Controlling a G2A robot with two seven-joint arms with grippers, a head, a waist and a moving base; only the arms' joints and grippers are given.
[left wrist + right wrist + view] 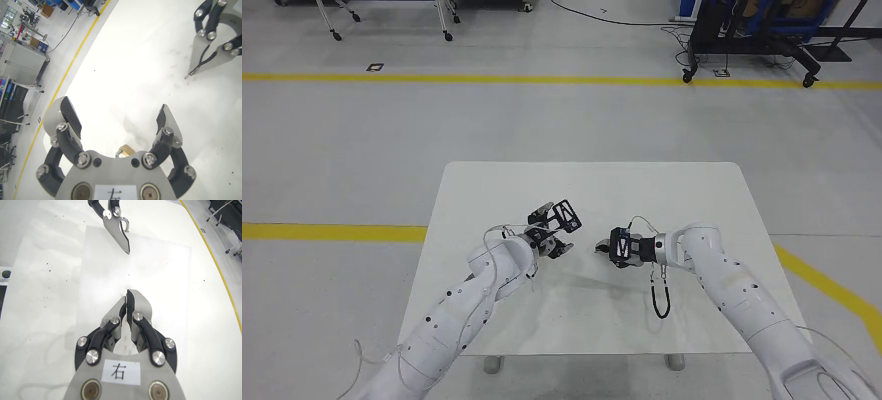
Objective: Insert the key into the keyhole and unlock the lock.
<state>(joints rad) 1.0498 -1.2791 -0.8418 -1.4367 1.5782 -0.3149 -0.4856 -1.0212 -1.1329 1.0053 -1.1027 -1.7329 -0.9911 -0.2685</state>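
Lying just under left end effector [115, 103], brass padlock [127, 150], fingers spread

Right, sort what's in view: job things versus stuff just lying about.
Job: brass padlock, near the open left gripper; key, pinched in the shut right gripper.
Lying about: yellow floor line; black wheeled stand; grey cabinet, all off the white table.

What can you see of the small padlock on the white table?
The padlock looks small, with a brass-coloured body and a silvery curved shackle. It rests on the white table, mostly hidden behind the base of the left gripper, which stands open and does not clamp it. Whether the shackle is locked, or where the keyhole faces, cannot be told.
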